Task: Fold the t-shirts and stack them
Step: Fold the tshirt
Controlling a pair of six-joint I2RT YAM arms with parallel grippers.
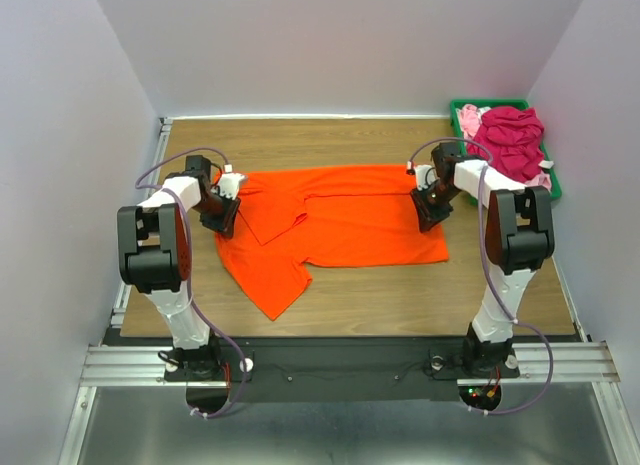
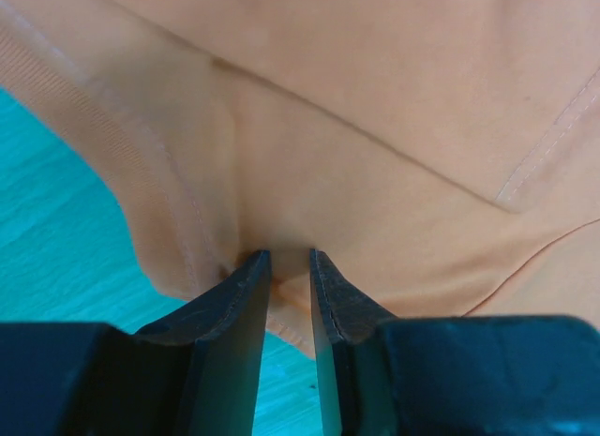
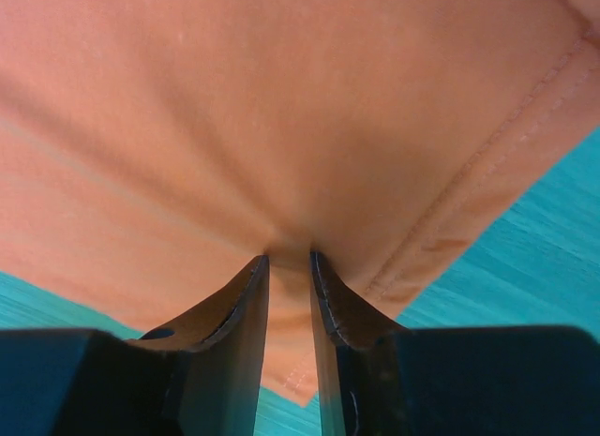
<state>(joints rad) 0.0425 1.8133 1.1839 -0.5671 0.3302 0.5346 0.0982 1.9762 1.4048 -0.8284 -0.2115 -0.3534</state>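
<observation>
The orange t-shirt [image 1: 350, 225] lies partly folded over, left of the green bin [image 1: 490, 103]. The left gripper [image 1: 226, 220] is part open over its edge farthest from the bin; the right gripper [image 1: 430, 217] is part open over the cloth near the hem nearest it. The cloth looks light and limp and will likely sag, so grip the seamed edges.

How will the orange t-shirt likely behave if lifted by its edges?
Probably floppy: the orange t-shirt lies creased and folded over, so it should sag between left gripper and right gripper. Likely light: the cloth looks thin.
</observation>
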